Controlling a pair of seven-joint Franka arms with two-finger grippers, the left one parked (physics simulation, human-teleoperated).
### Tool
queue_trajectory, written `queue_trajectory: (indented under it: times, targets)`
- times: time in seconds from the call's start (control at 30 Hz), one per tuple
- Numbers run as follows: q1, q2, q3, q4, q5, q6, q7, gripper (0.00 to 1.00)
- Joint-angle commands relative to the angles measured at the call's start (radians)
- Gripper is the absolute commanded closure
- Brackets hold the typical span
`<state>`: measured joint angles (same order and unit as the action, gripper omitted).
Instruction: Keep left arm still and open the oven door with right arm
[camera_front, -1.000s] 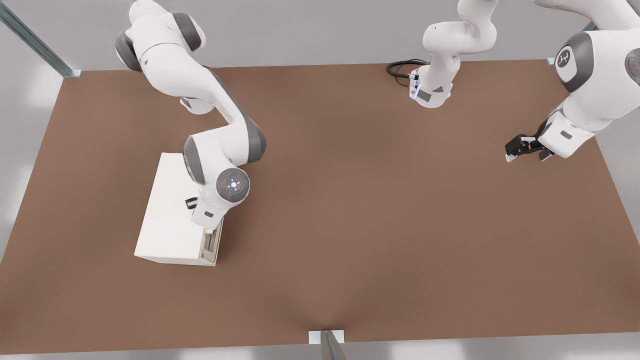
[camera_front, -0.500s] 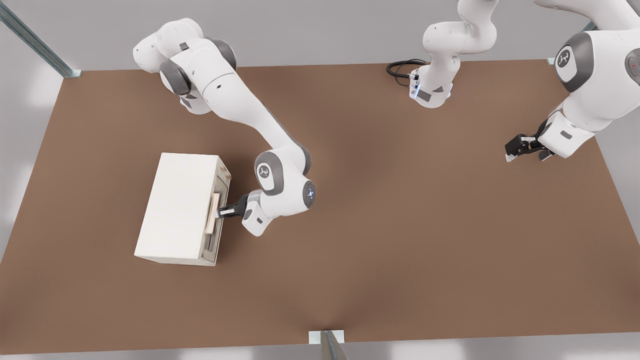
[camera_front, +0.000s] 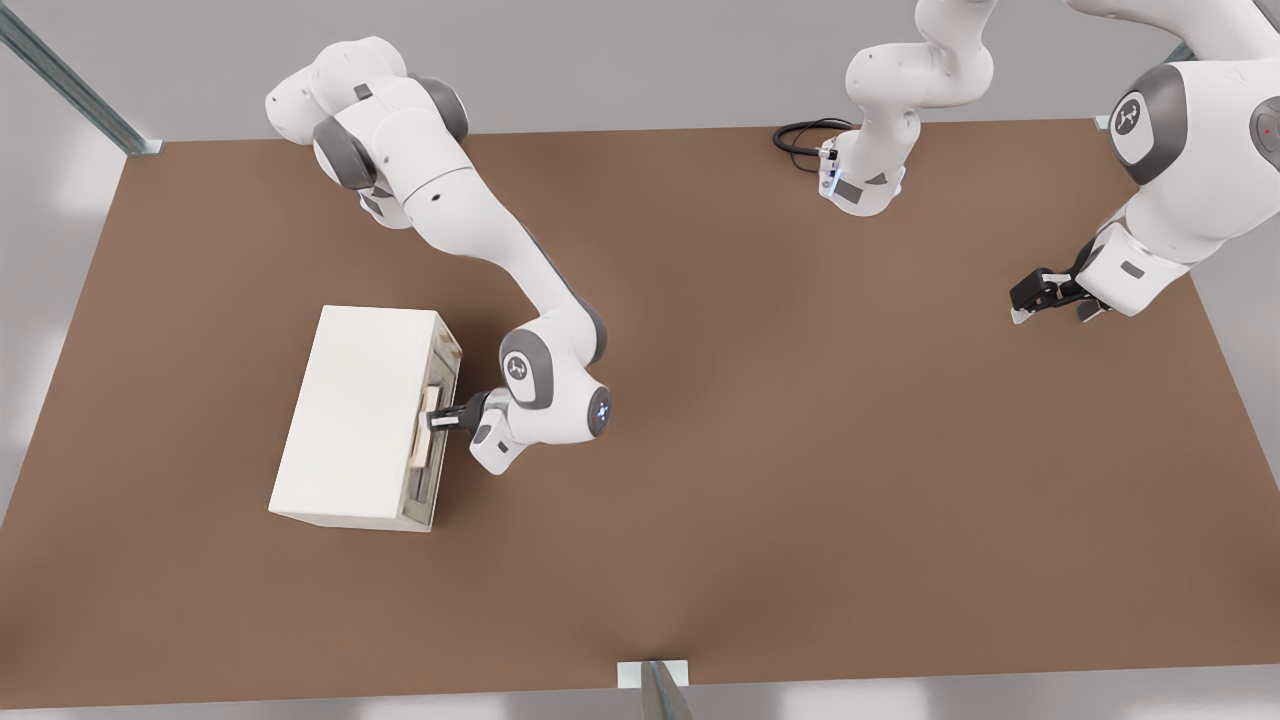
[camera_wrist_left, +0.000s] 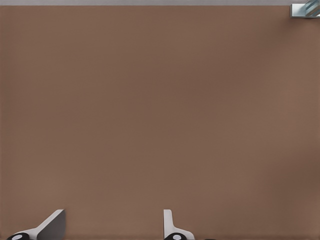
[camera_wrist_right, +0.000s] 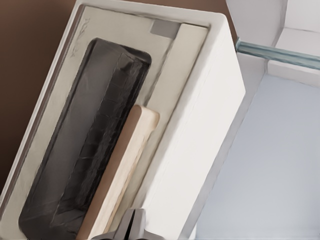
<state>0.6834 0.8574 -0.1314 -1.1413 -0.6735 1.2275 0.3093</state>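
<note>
Reaching level at the oven door (camera_front: 428, 440), which is shut, the tool (camera_front: 437, 421) meets the door's handle (camera_front: 427, 428), presumably for a pull; whether it pinches the bar, I cannot tell. The oven (camera_front: 350, 415) sits on the desk (camera_front: 760, 420).

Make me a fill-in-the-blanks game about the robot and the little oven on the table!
1. The gripper is right at the oven door's pale bar ____.
2. The oven sits on a big ____ table.
3. The oven door is not open yet; it is ____.
4. The window in the door looks ____ in the right wrist view.

Missing words: handle; brown; shut; dark
</note>
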Motion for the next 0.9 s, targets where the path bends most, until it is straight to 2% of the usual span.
queue_trajectory:
  times: [0.0, 0.67, 0.87]
  targets:
    - [-0.002, -0.003, 0.0, -0.005, 0.002, -0.005, 0.132, 1.0]
    - [0.001, 0.022, 0.003, -0.049, 0.002, 0.026, 0.154, 1.0]
    - [0.024, 0.031, 0.006, -0.048, 0.006, 0.079, 0.238, 1.0]
